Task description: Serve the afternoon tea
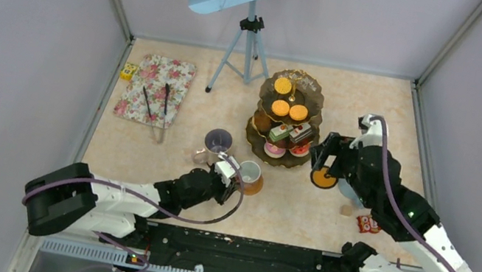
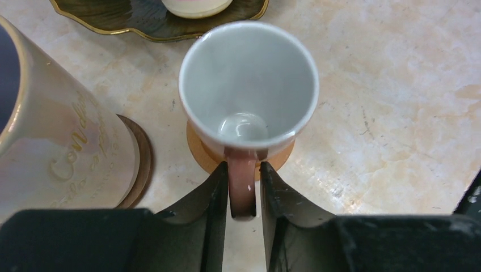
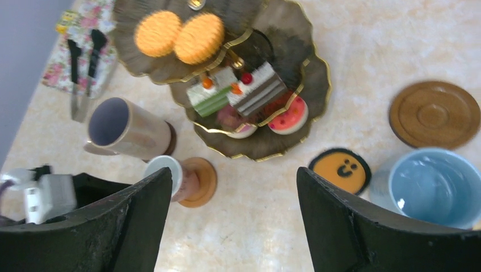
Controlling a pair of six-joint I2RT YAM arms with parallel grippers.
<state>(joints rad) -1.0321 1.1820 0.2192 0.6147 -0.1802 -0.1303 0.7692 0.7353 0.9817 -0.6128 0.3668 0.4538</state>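
Where the small white mug (image 2: 248, 90) stands upright on its round coaster (image 2: 199, 152), its handle is closely flanked by the left tool (image 2: 244, 170); whether it is pinched cannot be told. A lilac-white mug (image 2: 57, 141) is seen at that tool's left, the tiered stand (image 2: 130, 22) ahead. The right tool (image 3: 233, 175) is spread wide, nothing held, with a light blue mug (image 3: 431, 187) at its right.
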